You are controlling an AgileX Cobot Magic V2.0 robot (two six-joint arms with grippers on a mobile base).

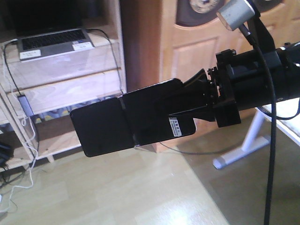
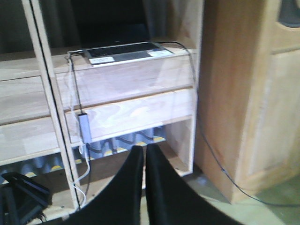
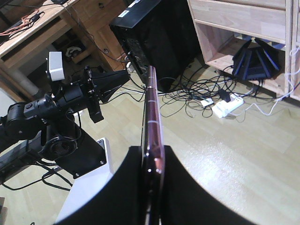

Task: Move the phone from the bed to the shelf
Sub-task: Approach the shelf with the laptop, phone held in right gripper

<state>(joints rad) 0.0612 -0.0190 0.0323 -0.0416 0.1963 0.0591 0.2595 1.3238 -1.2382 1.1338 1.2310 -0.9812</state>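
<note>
The phone (image 1: 126, 117) is shown clamped between the fingers of the right gripper (image 1: 185, 101), which is closed on the end bearing the white sticker (image 1: 176, 126). The rest of the slab projects freely beyond the fingertips, in the air above the floor. The left gripper (image 2: 144, 157) is seen with its fingers drawn together and nothing between them. The pick-up is judged complete, since the phone is already off the bed, which appears in no view. The transfer is judged roughly half done: the shelf (image 1: 70, 61) lies ahead of the held phone and apart from it, and the reach, set-down and release are left. The intended compartment cannot be determined. The board carrying a laptop (image 1: 51, 42) is partly cut off, and the pads' contact cannot be made out against the black surfaces.
</note>
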